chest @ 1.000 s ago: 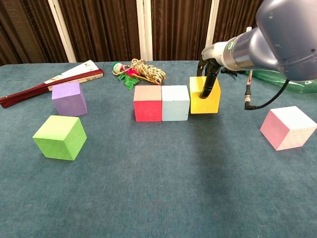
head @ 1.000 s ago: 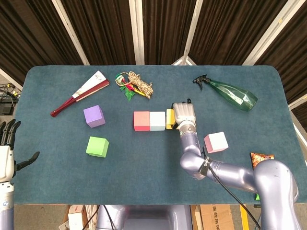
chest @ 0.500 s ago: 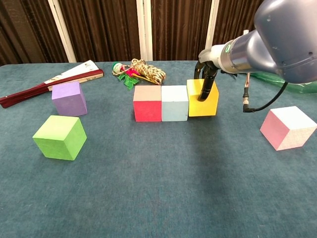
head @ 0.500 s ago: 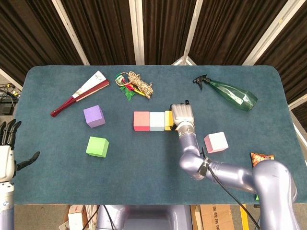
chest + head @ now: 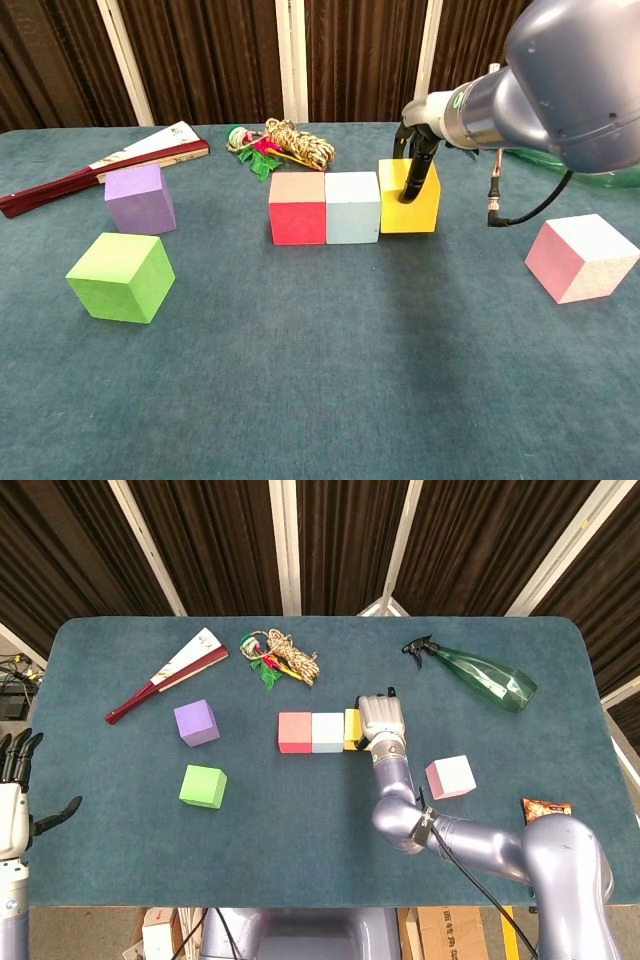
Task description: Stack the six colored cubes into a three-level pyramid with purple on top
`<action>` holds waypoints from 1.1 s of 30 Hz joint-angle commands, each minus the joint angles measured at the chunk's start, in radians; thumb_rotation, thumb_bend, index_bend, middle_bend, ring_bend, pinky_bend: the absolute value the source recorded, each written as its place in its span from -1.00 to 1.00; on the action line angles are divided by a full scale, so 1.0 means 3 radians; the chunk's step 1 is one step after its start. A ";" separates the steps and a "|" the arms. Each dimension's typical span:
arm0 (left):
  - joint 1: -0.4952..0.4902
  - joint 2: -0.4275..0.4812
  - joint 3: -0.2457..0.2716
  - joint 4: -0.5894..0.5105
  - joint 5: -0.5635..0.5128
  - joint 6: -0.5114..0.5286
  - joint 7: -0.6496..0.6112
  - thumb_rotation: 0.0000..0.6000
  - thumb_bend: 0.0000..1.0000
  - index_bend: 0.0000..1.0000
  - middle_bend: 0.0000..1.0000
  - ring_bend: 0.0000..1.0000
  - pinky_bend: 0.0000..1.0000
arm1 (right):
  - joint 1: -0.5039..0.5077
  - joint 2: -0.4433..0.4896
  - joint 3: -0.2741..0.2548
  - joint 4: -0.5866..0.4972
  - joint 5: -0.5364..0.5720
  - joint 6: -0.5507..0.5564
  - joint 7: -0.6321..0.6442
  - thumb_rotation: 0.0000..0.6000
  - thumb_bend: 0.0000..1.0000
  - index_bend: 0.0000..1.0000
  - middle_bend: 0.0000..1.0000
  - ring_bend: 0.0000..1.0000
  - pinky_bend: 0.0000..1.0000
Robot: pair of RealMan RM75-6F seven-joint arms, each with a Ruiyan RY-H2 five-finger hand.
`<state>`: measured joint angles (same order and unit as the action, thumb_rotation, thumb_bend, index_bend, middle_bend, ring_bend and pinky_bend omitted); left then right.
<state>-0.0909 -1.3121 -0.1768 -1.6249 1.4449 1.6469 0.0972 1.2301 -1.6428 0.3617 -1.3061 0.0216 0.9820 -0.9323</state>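
Observation:
A red cube (image 5: 298, 208), a light blue cube (image 5: 353, 207) and a yellow cube (image 5: 393, 205) stand side by side in a row at the table's middle. My right hand (image 5: 382, 720) lies over the yellow cube (image 5: 351, 730) and grips it, with fingers down its front and back faces. The purple cube (image 5: 196, 722) and the green cube (image 5: 203, 786) sit apart on the left. To the right of my right arm lies the pink cube (image 5: 450, 777). My left hand (image 5: 15, 780) hangs at the table's left edge with its fingers apart, holding nothing.
A folded fan (image 5: 165, 675) and a coil of rope (image 5: 282, 657) lie at the back left. A green spray bottle (image 5: 485, 678) lies at the back right. A snack packet (image 5: 543, 811) sits near the front right corner.
My right hand has barely moved the yellow cube, which was already beside the light blue cube. The left hand and the other cubes have stayed put.

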 commanded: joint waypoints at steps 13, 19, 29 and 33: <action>0.0000 -0.0003 -0.0001 0.0001 -0.0003 0.0000 0.0005 1.00 -0.67 -0.75 -0.89 -1.00 -1.00 | -0.0017 -0.0019 0.0013 0.0006 -0.0006 -0.0025 -0.0017 1.00 -0.50 -0.19 -0.26 -0.55 -0.99; -0.0002 -0.0006 0.0002 0.0004 -0.0004 -0.0006 0.0010 1.00 -0.67 -0.75 -0.89 -1.00 -1.00 | -0.0013 -0.0046 0.0017 0.0044 -0.0007 -0.0038 -0.0023 1.00 -0.50 -0.19 -0.25 -0.55 -0.99; -0.0005 -0.0009 0.0000 0.0011 -0.0009 -0.0010 0.0010 1.00 -0.67 -0.75 -0.89 -1.00 -1.00 | -0.0014 -0.0086 0.0022 0.0100 -0.0027 -0.0055 -0.0022 1.00 -0.50 -0.19 -0.25 -0.55 -0.99; -0.0004 -0.0010 0.0000 0.0012 -0.0011 -0.0010 0.0011 1.00 -0.67 -0.75 -0.89 -1.00 -1.00 | -0.0017 -0.0092 0.0020 0.0103 -0.0031 -0.0056 -0.0029 1.00 -0.50 -0.18 -0.26 -0.55 -0.99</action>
<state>-0.0921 -1.3151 -0.1769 -1.6214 1.4415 1.6441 0.1004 1.2251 -1.6703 0.3679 -1.2752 0.0122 0.9652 -0.9410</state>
